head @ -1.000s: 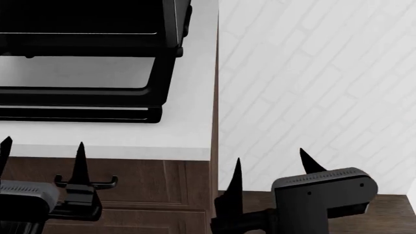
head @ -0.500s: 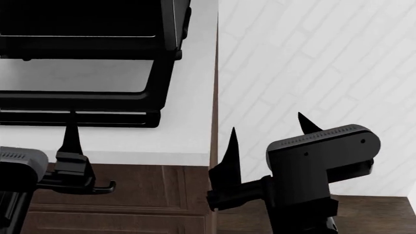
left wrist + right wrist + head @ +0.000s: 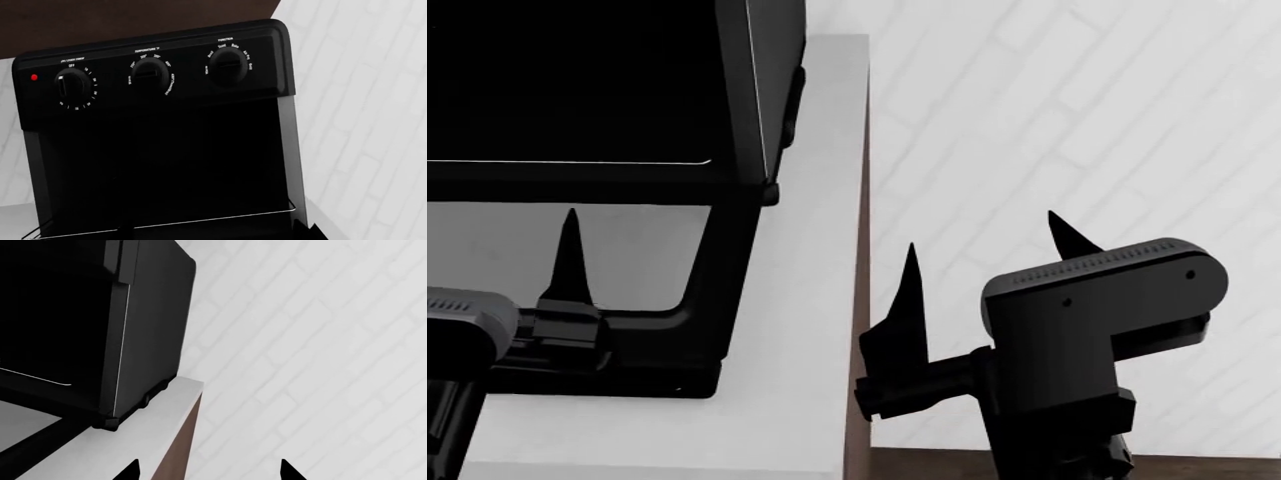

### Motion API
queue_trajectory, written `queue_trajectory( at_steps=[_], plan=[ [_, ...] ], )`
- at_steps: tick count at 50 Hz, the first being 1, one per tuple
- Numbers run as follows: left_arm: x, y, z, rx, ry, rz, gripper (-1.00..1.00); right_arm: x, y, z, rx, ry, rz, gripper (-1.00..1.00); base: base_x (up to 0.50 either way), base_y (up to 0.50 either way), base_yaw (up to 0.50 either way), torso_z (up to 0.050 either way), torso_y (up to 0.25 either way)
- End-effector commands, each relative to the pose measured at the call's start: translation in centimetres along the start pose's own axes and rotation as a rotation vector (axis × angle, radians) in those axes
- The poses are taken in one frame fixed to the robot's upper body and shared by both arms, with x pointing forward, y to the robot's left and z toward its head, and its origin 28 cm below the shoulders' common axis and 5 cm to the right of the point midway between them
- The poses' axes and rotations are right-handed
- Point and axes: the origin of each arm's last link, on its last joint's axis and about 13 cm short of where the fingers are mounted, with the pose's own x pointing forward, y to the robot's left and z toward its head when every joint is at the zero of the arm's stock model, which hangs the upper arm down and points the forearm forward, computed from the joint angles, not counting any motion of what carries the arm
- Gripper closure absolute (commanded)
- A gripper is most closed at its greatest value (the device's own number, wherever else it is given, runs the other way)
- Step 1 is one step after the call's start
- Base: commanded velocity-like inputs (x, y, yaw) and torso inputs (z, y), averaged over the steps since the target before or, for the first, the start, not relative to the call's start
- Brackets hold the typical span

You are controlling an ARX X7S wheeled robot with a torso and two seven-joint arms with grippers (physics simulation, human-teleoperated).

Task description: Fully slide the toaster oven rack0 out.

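Note:
The black toaster oven point(image 3: 754, 90) stands on the white counter with its glass door point(image 3: 723, 290) folded down flat. The rack0 shows as a fine light line at the cavity's front point(image 3: 587, 161), also in the left wrist view point(image 3: 213, 219) and the right wrist view point(image 3: 37, 376). My left gripper point(image 3: 220, 234) is open and empty, and it hovers over the lowered door in front of the cavity. One of its fingers point(image 3: 567, 255) points at the rack line and stops short of it. My right gripper point(image 3: 981, 250) is open and empty, off the counter's right end.
The white counter point(image 3: 814, 300) ends at a brown side edge point(image 3: 857, 300) next to the white brick wall point(image 3: 1068, 100). Three knobs point(image 3: 150, 74) sit across the oven's top panel. The door's bar handle point(image 3: 627, 382) lies at the near end of the door.
The view has moved closer to the oven. My left gripper has gone forward from the counter's front edge to over the open door. My right gripper has risen beside the counter's end.

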Motion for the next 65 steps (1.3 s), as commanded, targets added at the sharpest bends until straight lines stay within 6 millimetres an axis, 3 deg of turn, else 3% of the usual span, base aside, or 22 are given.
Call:
queue_trajectory(
  at_steps=[1,10,35,43,53,65],
  plan=[
    [0.0,0.1,0.1,0.000,-0.001,0.003,-1.00,0.0,0.0,0.1,0.000,-0.007,0.001,-1.00,0.43,0.00,0.00,0.000,0.000],
    [0.0,0.2,0.1,0.001,0.001,0.003,-1.00,-0.2,0.0,0.2,-0.004,-0.014,0.001,-1.00,0.41,0.00,0.00,0.000,0.000],
    [-0.1,0.3,0.2,0.006,0.004,0.001,-1.00,-0.1,0.0,0.2,-0.010,0.001,0.000,-1.00,0.00,0.00,0.00,0.000,0.001],
    [-0.4,0.9,3.6,0.229,0.023,-0.042,-1.00,-0.2,0.4,0.2,-0.040,0.007,0.006,-1.00,0.00,0.00,0.00,0.000,0.000],
    [1.1,1.7,7.0,0.546,0.056,-0.101,-1.00,-0.7,0.5,0.5,-0.043,-0.005,0.021,-1.00,0.00,0.00,0.00,0.000,0.000],
    [2.6,1.8,7.0,0.802,0.185,-0.197,-1.00,-1.1,0.4,0.9,-0.028,-0.026,0.020,-1.00,0.00,0.00,0.00,0.000,0.000]
  ],
)
